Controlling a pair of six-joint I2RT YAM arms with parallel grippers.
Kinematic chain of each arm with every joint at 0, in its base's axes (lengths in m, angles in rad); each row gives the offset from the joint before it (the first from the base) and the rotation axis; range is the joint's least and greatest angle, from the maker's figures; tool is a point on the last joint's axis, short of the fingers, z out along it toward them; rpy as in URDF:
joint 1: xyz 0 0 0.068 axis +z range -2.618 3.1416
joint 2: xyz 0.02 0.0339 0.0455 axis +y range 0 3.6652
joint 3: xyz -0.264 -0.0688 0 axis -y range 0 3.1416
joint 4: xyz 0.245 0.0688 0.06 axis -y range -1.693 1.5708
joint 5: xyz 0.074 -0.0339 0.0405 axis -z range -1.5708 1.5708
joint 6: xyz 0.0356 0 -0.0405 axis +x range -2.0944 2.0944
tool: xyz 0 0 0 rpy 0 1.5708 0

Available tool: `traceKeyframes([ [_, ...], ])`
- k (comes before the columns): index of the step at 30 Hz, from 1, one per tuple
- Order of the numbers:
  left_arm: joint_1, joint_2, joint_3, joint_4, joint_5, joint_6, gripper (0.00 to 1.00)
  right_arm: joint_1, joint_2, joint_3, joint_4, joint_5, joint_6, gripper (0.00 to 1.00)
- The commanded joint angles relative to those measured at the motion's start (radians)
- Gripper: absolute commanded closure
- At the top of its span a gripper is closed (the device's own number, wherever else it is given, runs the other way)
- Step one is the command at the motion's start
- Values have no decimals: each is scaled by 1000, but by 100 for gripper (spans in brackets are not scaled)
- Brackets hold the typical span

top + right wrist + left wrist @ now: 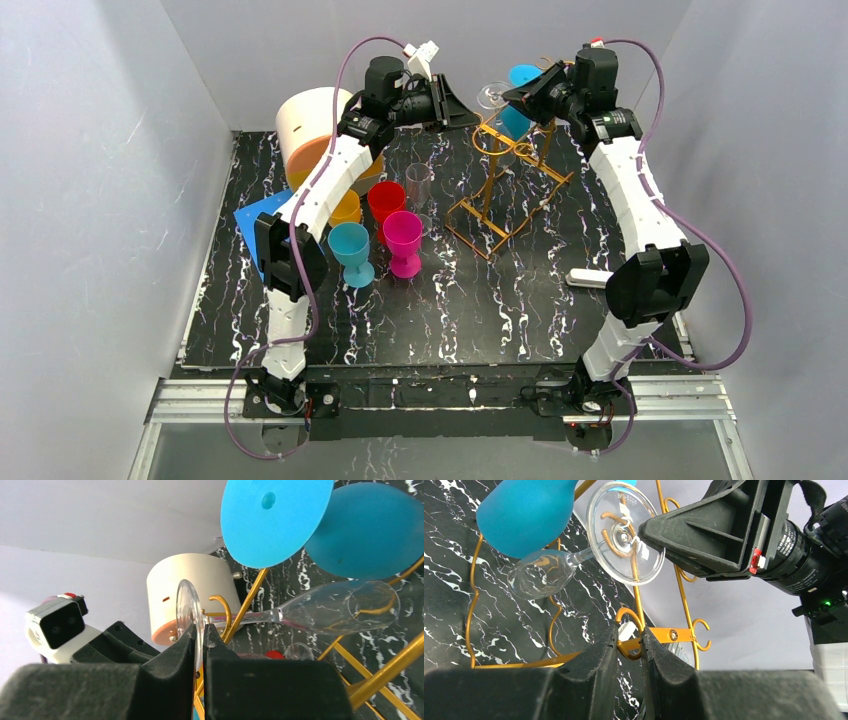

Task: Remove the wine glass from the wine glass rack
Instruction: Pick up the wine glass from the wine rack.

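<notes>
The wine glass rack (510, 200) of golden wire stands at the back middle of the black marble table. My left gripper (470, 115) is shut on a curled scroll end of a top rail of the wine glass rack (684, 635), the wire pinched between the left gripper's (630, 640) pads. A clear wine glass (492, 95) hangs tilted at the rail's end. In the right wrist view my right gripper (199, 632) is shut on the thin round foot of the wine glass (187, 610), whose bowl points away to the right. The same wine glass (624, 535) shows in the left wrist view, with the right gripper's (515, 95) fingertip against the foot.
A blue glass (520, 80) hangs on the rack beside the clear one. A cream cylinder (315, 130) stands at the back left. Red (386, 200), magenta (403, 240), teal (350, 250) and orange (345, 210) goblets and a clear tumbler (418, 185) stand left of the rack. A white object (585, 278) lies at the right.
</notes>
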Motion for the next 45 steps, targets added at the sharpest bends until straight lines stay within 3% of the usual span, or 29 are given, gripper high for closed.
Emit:
traceKeyframes([
  [1, -18, -71, -20, -24, 23, 38, 100, -3, -75, -57, 206, -18, 116, 99],
  [11, -18, -74, -14, -25, 20, 31, 98, -4, -46, -61, 269, -81, 168, 99],
  [19, -18, -85, -11, -24, -1, 37, 77, -5, 1, 2, 297, -204, 167, 99],
  [23, -18, -92, -10, -19, -6, 35, 68, -5, 10, 0, 300, -199, 171, 99],
  [29, -18, -96, -10, 15, -6, 11, 62, -5, -2, -20, 265, -107, 167, 99],
  [38, -18, -104, -16, 23, -1, 3, 68, -5, 8, -6, 261, -9, 211, 99],
  [45, -17, -102, -14, 21, 1, 5, 68, 3, 56, 46, 269, -81, 220, 99],
])
